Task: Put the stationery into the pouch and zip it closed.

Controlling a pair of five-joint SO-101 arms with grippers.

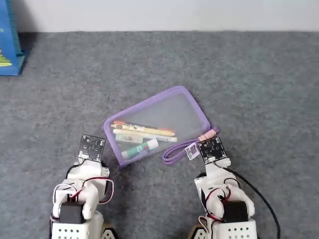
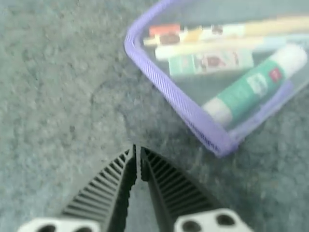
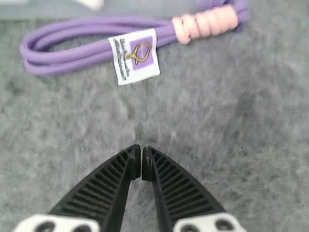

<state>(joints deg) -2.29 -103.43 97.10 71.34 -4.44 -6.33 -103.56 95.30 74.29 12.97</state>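
Note:
A clear pouch [image 1: 164, 117] with purple trim lies tilted in the middle of the grey felt, and its rounded corner [image 2: 145, 53] lies beyond my left fingertips. Inside it lie pens, an eraser and a green-and-white glue stick [image 1: 139, 148] [image 2: 251, 87]. A purple cord loop [image 1: 179, 150] [image 3: 91, 43] with a white tag [image 3: 134, 55] and a pink knot [image 3: 205, 24] trails from the pouch's near right corner. My left gripper [image 2: 137, 155] is shut just short of the pouch's near left corner, holding nothing. Just below the cord, my right gripper [image 3: 141, 153] is shut and holds nothing.
A blue box [image 1: 9, 45] stands at the far left edge of the grey felt mat [image 1: 259, 79]. A black cable [image 1: 259, 196] runs from the right arm toward the near edge.

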